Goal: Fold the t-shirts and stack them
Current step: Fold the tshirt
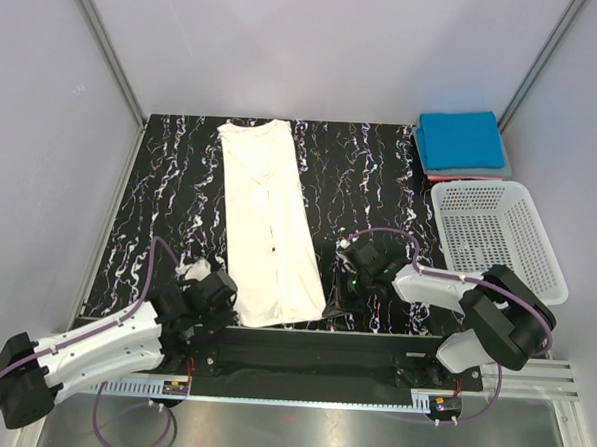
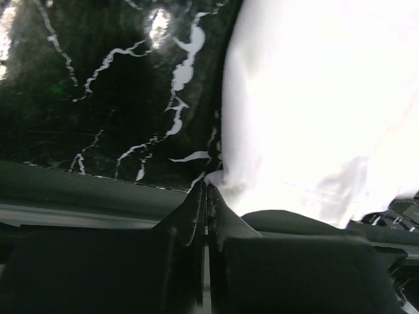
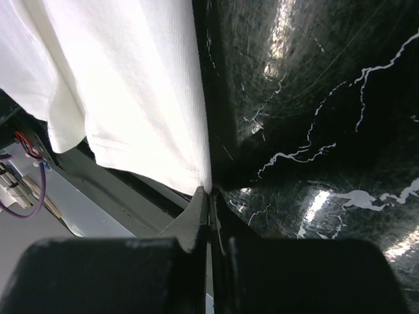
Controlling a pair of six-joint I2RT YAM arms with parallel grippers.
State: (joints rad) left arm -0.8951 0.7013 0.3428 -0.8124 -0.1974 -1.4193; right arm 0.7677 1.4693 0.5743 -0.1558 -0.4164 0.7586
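The white t-shirt (image 1: 267,222) lies as a long narrow strip down the middle of the black marbled worktop (image 1: 169,207). At its lower edge the left jaws are pinched together on its left hem corner, and the right jaws on its right one. In the upper right a folded blue t-shirt (image 1: 461,140) rests on a red t-shirt (image 1: 451,177), just above the white basket (image 1: 498,239).
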